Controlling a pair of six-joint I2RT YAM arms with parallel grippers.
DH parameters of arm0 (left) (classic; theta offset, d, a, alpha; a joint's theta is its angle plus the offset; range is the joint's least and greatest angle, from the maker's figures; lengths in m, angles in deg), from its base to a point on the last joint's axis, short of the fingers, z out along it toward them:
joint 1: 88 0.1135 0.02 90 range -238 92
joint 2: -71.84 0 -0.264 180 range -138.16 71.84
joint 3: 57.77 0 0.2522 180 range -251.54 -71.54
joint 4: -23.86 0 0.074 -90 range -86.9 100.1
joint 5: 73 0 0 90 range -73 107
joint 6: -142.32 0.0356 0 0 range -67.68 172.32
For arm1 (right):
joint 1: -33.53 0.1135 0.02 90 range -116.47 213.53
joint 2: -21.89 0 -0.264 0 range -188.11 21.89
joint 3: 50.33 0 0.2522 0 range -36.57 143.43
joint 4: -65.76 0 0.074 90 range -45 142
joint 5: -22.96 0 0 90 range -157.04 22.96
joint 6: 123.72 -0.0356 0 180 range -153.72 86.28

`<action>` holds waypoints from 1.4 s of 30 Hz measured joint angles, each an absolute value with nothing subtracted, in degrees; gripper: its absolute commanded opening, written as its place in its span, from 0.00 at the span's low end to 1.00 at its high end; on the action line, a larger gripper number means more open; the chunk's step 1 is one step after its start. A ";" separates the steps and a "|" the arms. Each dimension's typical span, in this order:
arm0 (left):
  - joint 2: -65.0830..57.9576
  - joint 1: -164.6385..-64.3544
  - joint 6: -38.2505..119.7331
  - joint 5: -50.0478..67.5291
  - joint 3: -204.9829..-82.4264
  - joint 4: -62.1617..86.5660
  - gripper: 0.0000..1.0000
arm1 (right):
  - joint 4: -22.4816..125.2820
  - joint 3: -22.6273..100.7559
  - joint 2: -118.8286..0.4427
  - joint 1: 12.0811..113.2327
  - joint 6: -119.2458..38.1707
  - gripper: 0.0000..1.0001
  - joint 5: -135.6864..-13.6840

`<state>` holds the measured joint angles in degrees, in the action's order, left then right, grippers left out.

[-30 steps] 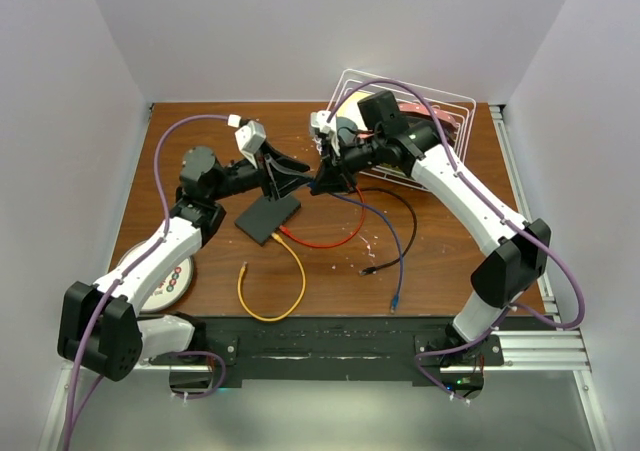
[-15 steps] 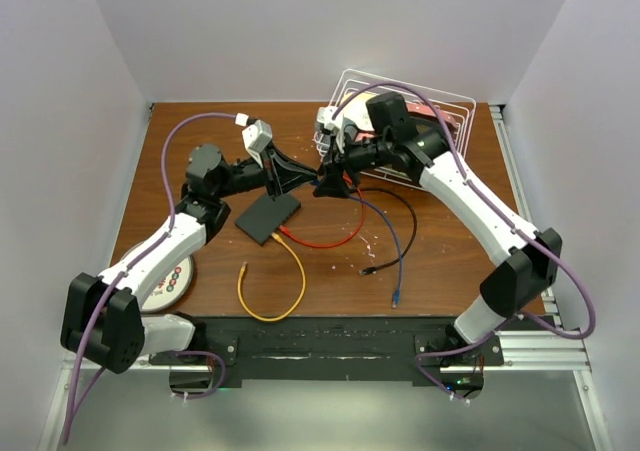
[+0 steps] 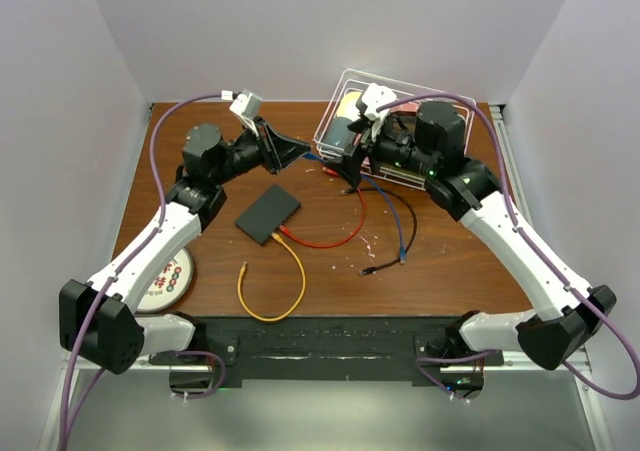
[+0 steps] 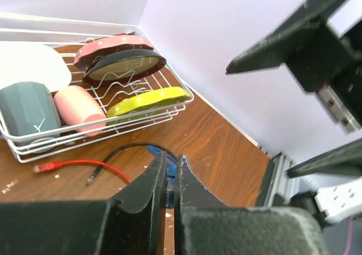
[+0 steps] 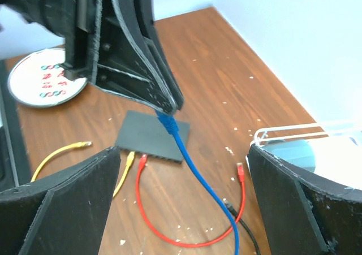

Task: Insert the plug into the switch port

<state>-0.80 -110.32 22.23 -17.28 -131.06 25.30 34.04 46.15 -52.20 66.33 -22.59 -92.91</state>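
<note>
Left tool [image 3: 301,152] clamped tight on the small blue plastic plug [image 5: 167,120], held in the air, blue cable [image 5: 195,170] trailing. Flat matte-black rectangular switch [image 3: 268,214] lies on the brown wooden bench [image 3: 450,241], below that tool's tips. Right tool [image 5: 184,153] gapes wide, empty.

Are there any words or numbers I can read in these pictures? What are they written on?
No text here can be read.
Round white disc: rows of small red and green marks, too blurred to read in any view.
Switch: plain black top, no label showing.
Nothing else shows any writing.
</note>
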 measured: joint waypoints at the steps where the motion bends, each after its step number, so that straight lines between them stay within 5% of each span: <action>1: -0.75 -110.32 21.05 -16.54 -131.52 24.73 0.00 | 34.76 45.78 -52.15 66.65 -22.81 0.98 -91.75; 13: -0.91 -110.32 9.65 -13.19 -138.32 17.19 0.00 | 37.84 45.08 -56.48 73.32 -22.98 0.93 -82.95; 19: -0.91 -110.32 8.86 -13.24 -138.56 15.86 0.00 | 38.37 45.21 -58.40 74.37 -22.98 0.75 -80.17; 39: -1.02 -110.17 8.33 -13.41 -138.56 15.29 0.00 | 40.95 47.00 -60.44 75.70 -23.42 0.49 -75.12; 42: -1.19 -110.19 8.31 -13.43 -138.56 15.31 0.00 | 40.95 47.02 -60.70 75.92 -23.55 0.34 -75.19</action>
